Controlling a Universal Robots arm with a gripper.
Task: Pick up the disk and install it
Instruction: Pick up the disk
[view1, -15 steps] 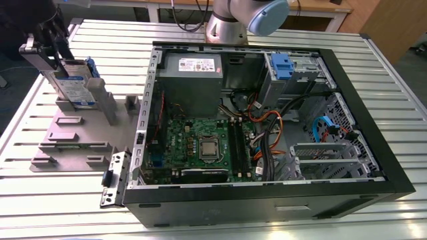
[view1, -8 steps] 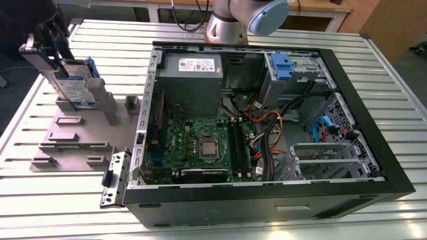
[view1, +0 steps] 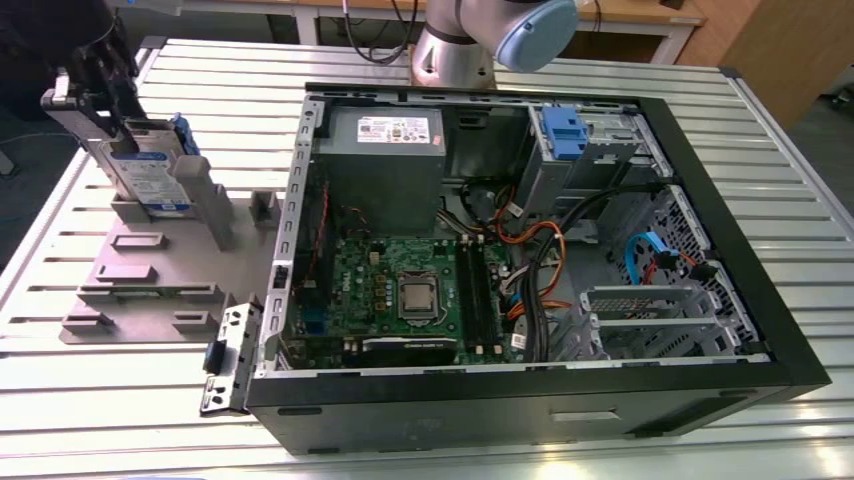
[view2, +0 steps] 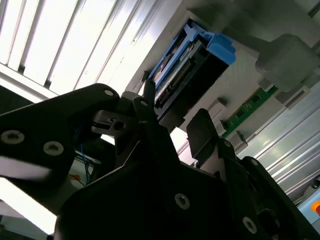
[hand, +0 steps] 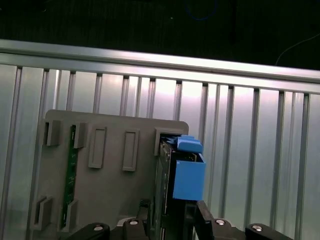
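Note:
The disk (view1: 150, 170) stands on edge, slightly tilted, in a grey fixture (view1: 147, 280) on the exterior view's left. It is silver with a white-and-blue label and a blue carrier. My gripper (view1: 114, 120) is at the disk's upper end, straddling it. In the second wrist view the disk (view2: 182, 65) runs away from my gripper (view2: 172, 110), its blue tab at the far end. In the first wrist view the disk (hand: 182, 170) rises edge-on from the gripper (hand: 172, 212), with the grey fixture plate (hand: 110, 190) beside it.
An open computer case (view1: 534, 260) lies on the slatted metal table (view1: 747, 110). Inside are a grey power supply (view1: 380, 150), a green motherboard (view1: 400, 295), cables and a grey drive cage with a blue clip (view1: 567, 140). The arm's base (view1: 461, 40) stands behind the case.

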